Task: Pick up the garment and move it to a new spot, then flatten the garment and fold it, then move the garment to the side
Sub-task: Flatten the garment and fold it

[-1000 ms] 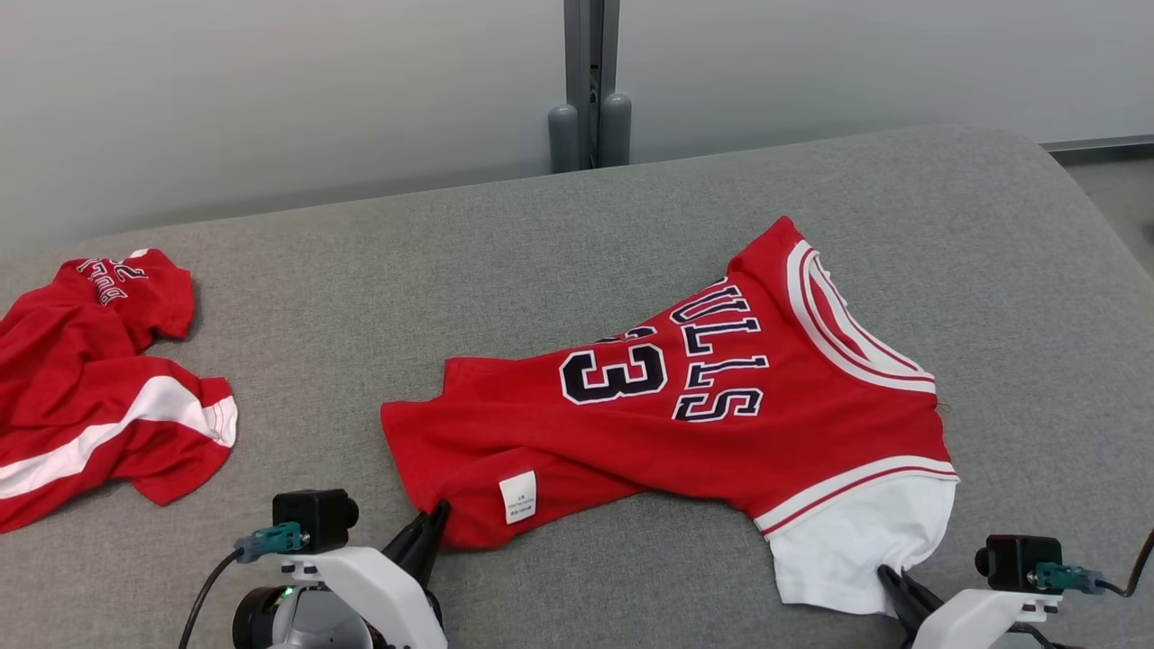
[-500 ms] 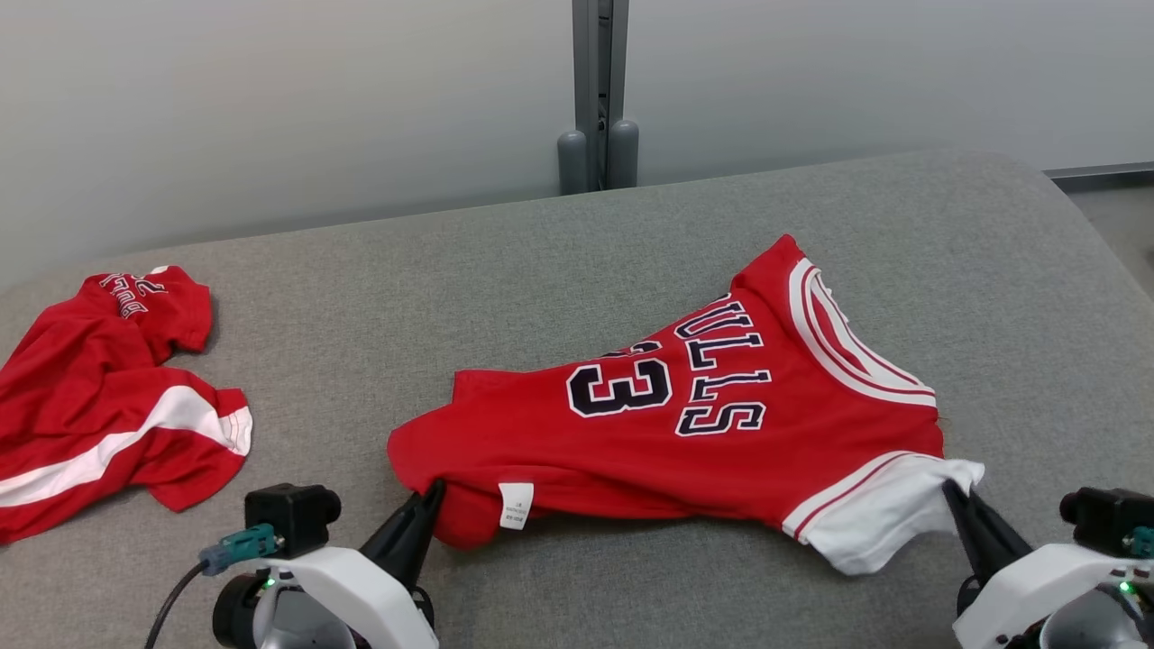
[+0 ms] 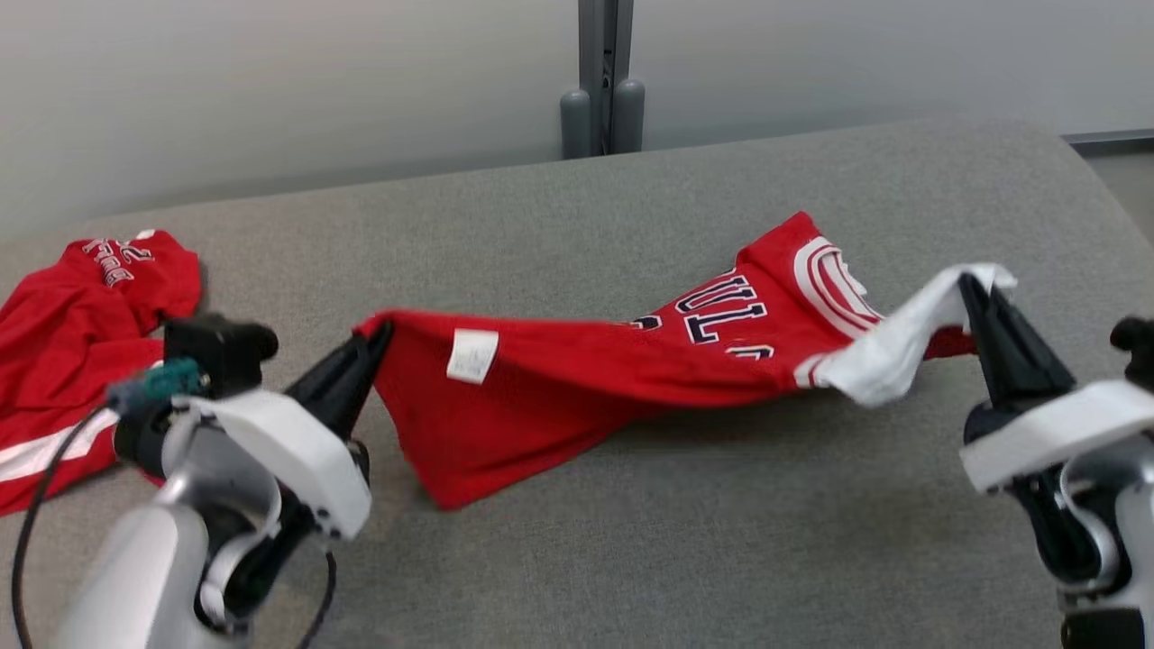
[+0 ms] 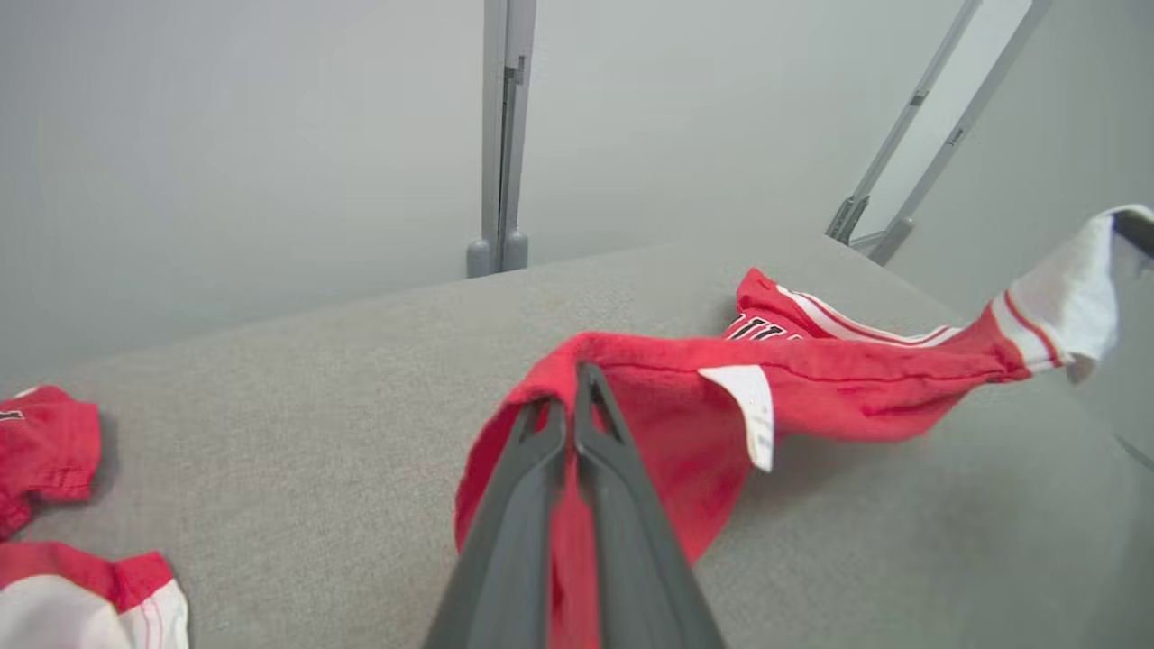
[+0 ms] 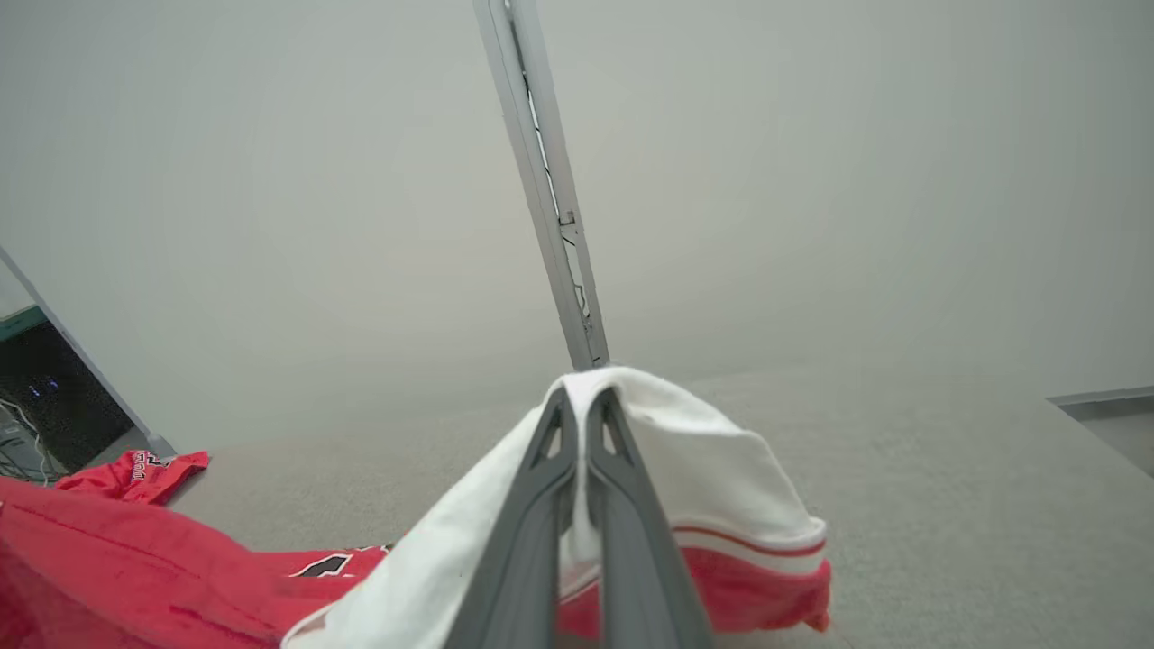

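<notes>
The garment [image 3: 577,374] is a red basketball jersey with dark lettering and a white sleeve. It hangs stretched between both grippers above the grey table [image 3: 703,541], its far collar end still resting on the cloth. My left gripper [image 3: 379,335] is shut on the red hem corner [image 4: 577,361] near a white label [image 3: 471,353]. My right gripper [image 3: 972,287] is shut on the white sleeve [image 5: 631,424]. A red flap [image 3: 478,455] droops below the left hold.
A second red and white garment [image 3: 63,361] lies crumpled at the table's left edge. A grey post [image 3: 602,81] stands against the pale wall behind the table. The table's right edge curves away near the right arm.
Both grippers have risen and lifted the near edge of the jersey off the table, pulling it taut between them. The head camera has shifted a little too.
</notes>
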Tool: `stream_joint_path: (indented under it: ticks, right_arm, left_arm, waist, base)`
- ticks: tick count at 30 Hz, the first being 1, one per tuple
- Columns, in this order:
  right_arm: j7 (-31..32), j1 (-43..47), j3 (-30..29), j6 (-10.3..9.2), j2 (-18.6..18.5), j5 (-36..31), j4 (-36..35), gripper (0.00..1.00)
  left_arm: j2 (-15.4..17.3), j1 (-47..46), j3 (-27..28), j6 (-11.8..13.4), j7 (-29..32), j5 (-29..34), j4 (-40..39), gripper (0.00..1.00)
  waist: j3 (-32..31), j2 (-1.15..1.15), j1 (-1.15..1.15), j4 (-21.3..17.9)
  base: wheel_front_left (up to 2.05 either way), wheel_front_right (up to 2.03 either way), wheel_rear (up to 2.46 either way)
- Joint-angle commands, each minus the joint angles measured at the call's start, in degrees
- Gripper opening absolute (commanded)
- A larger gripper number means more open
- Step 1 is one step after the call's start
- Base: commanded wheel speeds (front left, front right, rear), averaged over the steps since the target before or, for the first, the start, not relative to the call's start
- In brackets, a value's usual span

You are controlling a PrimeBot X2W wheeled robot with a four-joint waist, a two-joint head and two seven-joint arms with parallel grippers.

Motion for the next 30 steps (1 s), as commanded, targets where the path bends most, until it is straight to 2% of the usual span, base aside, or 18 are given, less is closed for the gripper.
stream_joint_path:
  ticks: [1,3,10,16,17,19,20,25,30]
  right_arm:
    - [-0.2,-4.6,0.8,0.11,-1.1,-0.6,0.4,0.0]
    - [-1.0,-10.2,2.0,0.11,-1.6,-0.9,2.2,0.0]
    - [-4.6,-33.3,6.4,0.11,-3.8,0.7,8.4,0.0]
    - [-8.7,-54.9,14.4,0.08,-8.2,2.7,13.0,0.0]
    - [-8.7,-54.9,14.4,0.08,-8.2,2.7,13.0,0.0]
    - [-9.9,-61.8,15.6,0.08,-8.8,3.8,15.9,0.0]
    - [-11.1,-68.6,15.8,0.08,-9.1,4.7,19.3,0.0]
    - [-14.4,-83.3,15.7,0.08,-8.1,7.2,28.6,0.0]
    - [-17.1,-92.8,15.3,0.07,-7.4,6.6,34.9,0.0]
  left_arm:
    - [0.1,-4.8,0.2,-0.7,1.0,-1.1,1.5,0.0]
    - [2.5,-11.6,-0.1,-1.5,2.4,-0.3,4.4,0.0]
    - [4.9,-36.4,-2.2,-3.0,4.1,-2.8,15.3,0.0]
    - [5.9,-59.0,-3.4,-3.0,1.2,-4.9,24.8,0.0]
    - [5.9,-59.0,-3.4,-3.0,1.2,-4.9,24.8,0.0]
    - [6.1,-65.6,-3.9,-3.0,0.2,-5.8,28.3,0.0]
    - [6.7,-71.8,-5.1,-3.0,-0.4,-5.4,32.1,0.0]
    - [7.3,-85.6,-5.9,-3.0,-3.6,-2.7,42.4,0.0]
    - [6.5,-95.4,-5.8,-2.5,-9.1,-0.7,50.8,0.0]
  waist:
    - [3.2,0.0,0.0,-0.2]
    - [6.1,0.0,0.0,-0.2]
    - [17.6,0.0,0.0,-0.2]
    - [27.6,0.0,0.0,-0.4]
    - [27.6,0.0,0.0,-0.4]
    - [30.2,0.0,0.0,-0.5]
    - [32.5,0.0,0.0,-0.5]
    - [36.2,0.0,0.0,-0.8]
    - [37.5,0.0,0.0,-1.4]
  base:
    - [0.0,0.0,0.0]
    - [0.0,0.0,0.0]
    - [0.0,0.0,0.0]
    - [0.0,0.0,0.0]
    - [0.0,0.0,0.0]
    - [0.0,0.0,0.0]
    - [0.0,0.0,0.0]
    - [0.0,0.0,0.0]
    - [0.0,0.0,0.0]
